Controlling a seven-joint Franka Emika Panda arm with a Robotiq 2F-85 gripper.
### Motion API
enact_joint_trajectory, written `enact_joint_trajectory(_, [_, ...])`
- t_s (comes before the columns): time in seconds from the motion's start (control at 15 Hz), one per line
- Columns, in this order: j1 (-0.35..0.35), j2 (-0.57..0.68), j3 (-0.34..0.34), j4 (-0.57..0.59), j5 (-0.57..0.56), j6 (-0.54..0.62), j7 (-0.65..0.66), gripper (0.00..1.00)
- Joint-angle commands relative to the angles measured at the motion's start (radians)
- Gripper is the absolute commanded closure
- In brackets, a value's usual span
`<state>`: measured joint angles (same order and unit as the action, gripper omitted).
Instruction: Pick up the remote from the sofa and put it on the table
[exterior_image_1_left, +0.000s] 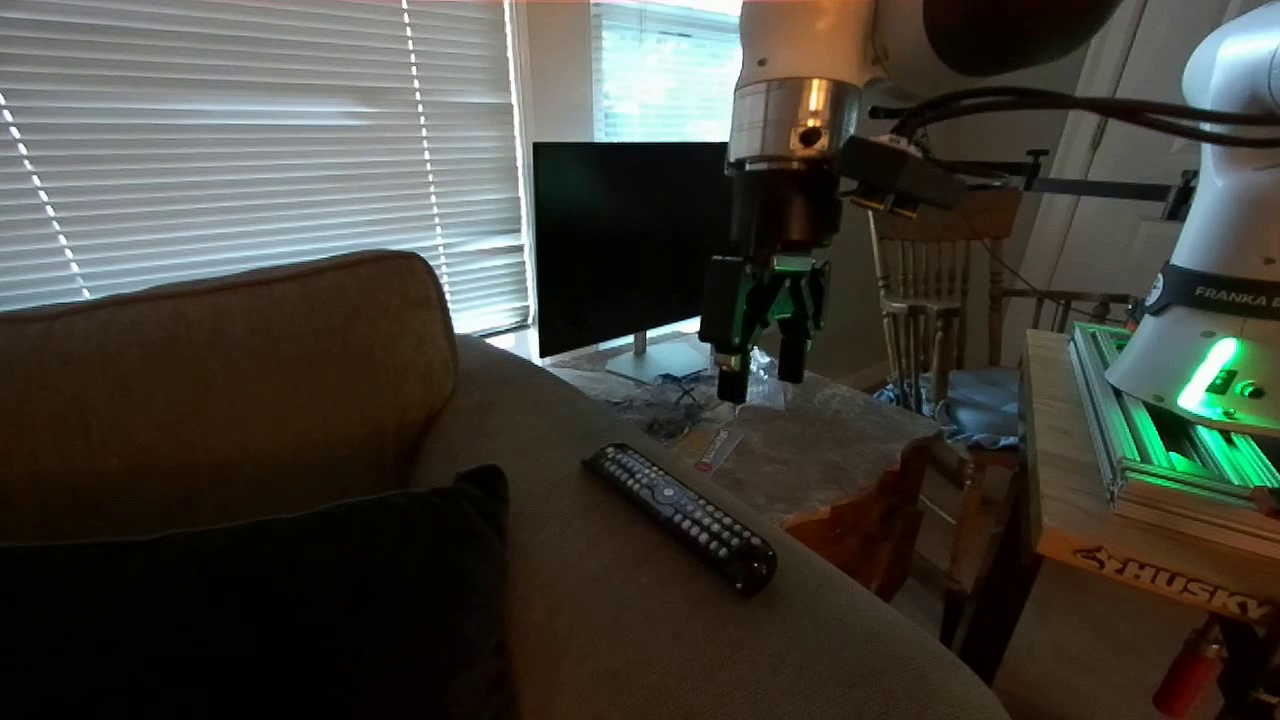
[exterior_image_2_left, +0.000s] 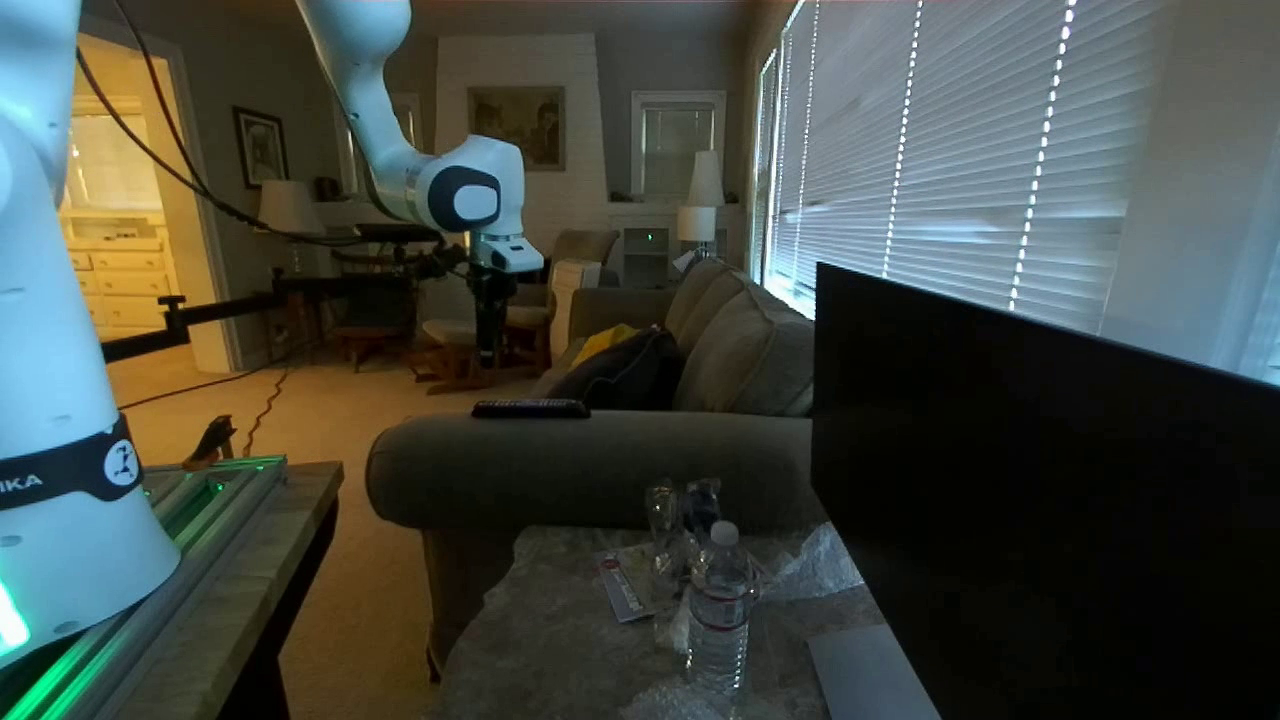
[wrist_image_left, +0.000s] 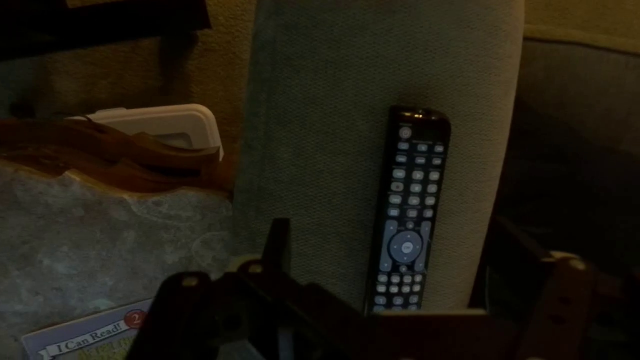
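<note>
While the black remote (exterior_image_1_left: 682, 518) lay buttons-up on the arm of the beige sofa (exterior_image_1_left: 610, 620), the end effector (exterior_image_1_left: 763, 374) hung higher, its fingers (exterior_image_1_left: 733, 386) apart. A bench (exterior_image_2_left: 550, 650) alongside held a water bottle (exterior_image_2_left: 719, 620) and a dark screen (exterior_image_2_left: 1000, 470).

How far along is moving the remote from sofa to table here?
Done: the gripper looks roughly lined up, the remote showing between its parted jaws in the wrist view. In hand: probably the approach; the gripper hangs open above the sofa, holding nothing. Left: grasping, lifting and placing, since the remote lies on the sofa, not the table.
</note>
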<state>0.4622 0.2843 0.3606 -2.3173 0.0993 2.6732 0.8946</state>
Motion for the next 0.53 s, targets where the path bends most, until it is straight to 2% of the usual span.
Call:
enact_joint_trajectory(0.0, [0.072, 0.102, -0.067, 0.101, -0.091, 0.003, 0.035, 0.0])
enact_joint_trajectory(0.27, [0.15, 0.183, -0.142, 0.184, -0.15, -0.007, 0.078, 0.0])
enact_joint_trajectory(0.47, [0.21, 0.232, -0.193, 0.235, -0.151, -0.016, 0.113, 0.0])
